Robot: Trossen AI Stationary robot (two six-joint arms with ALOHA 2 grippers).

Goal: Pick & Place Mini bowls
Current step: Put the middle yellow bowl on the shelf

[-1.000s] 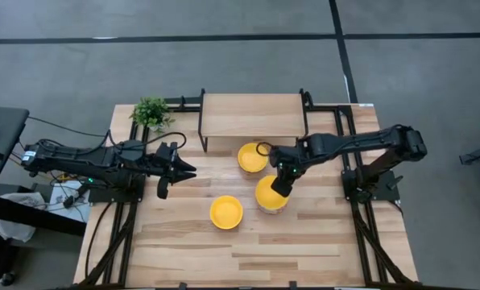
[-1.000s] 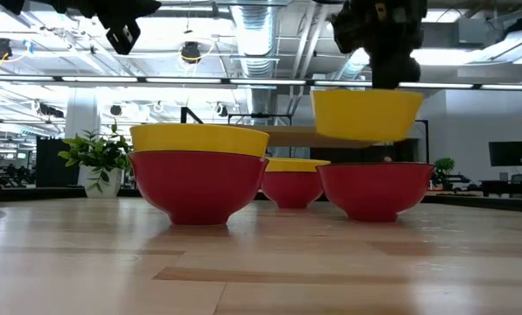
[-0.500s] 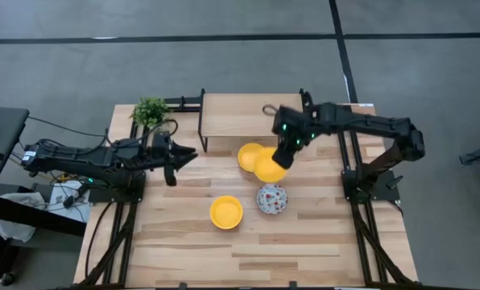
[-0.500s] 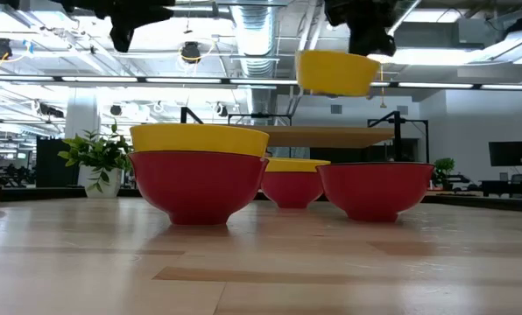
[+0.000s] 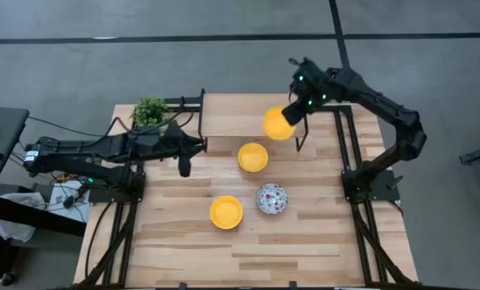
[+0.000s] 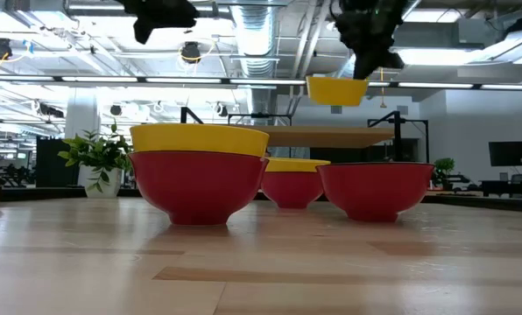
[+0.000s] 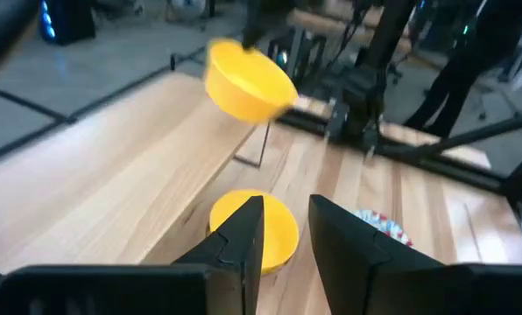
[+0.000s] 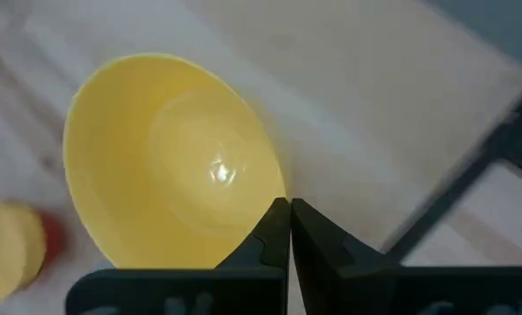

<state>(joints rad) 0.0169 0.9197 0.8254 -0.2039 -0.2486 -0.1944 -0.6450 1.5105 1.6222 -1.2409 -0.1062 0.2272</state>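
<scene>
Yellow mini bowl [image 5: 277,124] pinched at rim by right gripper [image 5: 291,113], above shelf [image 5: 232,115]

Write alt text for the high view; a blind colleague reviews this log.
The right gripper holds a plain yellow mini bowl above the raised wooden shelf. On the wooden table sit two yellow bowls and a floral-patterned white bowl; the left gripper waits nearby.

One yellow mini bowl [image 5: 278,124] held aloft above the raised shelf; two yellow-over-red stacks [image 5: 253,157] [image 5: 225,212] and a floral-patterned bowl [image 5: 271,198] upright on the tabletop — all apart.
</scene>
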